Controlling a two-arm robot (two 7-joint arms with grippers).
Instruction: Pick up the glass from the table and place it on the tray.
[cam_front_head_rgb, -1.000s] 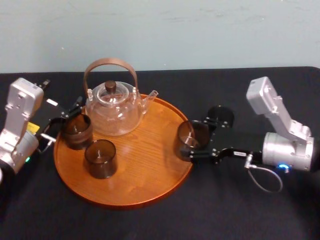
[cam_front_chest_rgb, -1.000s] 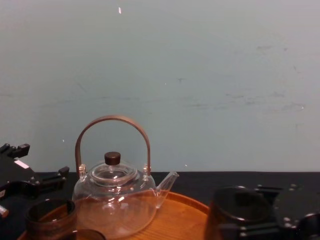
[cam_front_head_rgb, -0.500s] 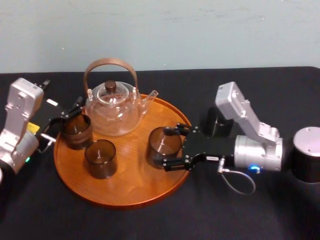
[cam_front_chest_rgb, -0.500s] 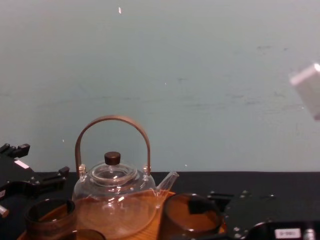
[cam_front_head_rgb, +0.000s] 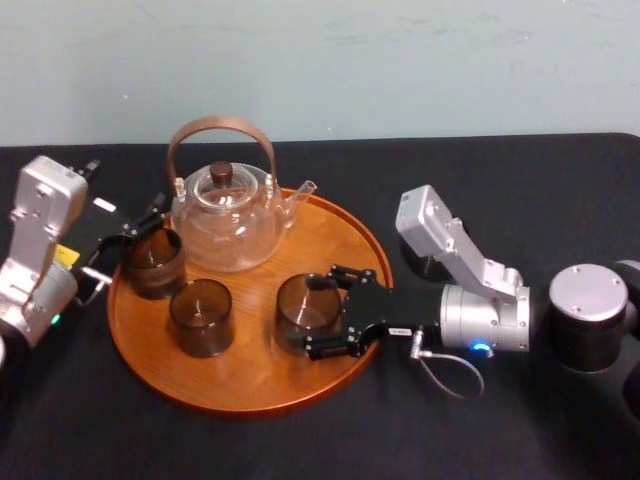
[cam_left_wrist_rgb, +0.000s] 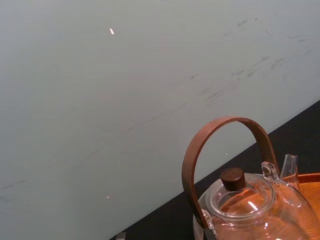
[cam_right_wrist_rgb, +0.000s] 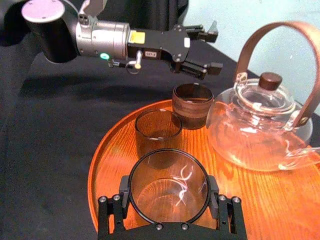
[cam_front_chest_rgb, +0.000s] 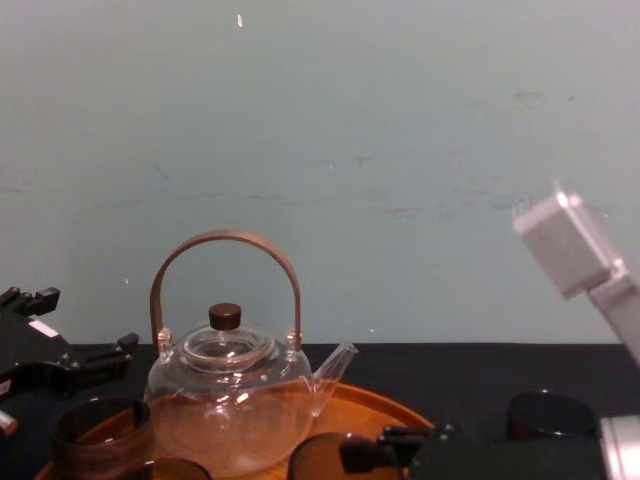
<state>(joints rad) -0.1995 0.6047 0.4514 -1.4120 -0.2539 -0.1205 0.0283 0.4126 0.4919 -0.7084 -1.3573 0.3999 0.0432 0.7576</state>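
Glass (cam_front_head_rgb: 305, 312), smoky brown, was clamped in the right gripper (cam_front_head_rgb: 322, 312) over the wooden tray's (cam_front_head_rgb: 250, 385) right half. Left gripper (cam_front_head_rgb: 128, 240) hung spread open beside another tumbler (cam_front_head_rgb: 152, 262) at the tray's left edge.

tumblers (cam_front_head_rgb: 305, 312) (cam_front_head_rgb: 201, 316) (cam_front_head_rgb: 153, 262) on tray: 2 | glass teapot (cam_front_head_rgb: 225, 215): 1 | wooden tray (cam_front_head_rgb: 250, 385): 1 | claws (cam_front_head_rgb: 322, 312) (cam_front_head_rgb: 130, 240): 2

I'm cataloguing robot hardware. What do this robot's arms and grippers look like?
Both arms are silver-grey metal, boxy then cylindrical, ending in black grippers with black fingers. The right gripper carries a white label, with a blue light and looped grey cable at its wrist. The left gripper has a yellow label, green light and similar cable loop behind it.
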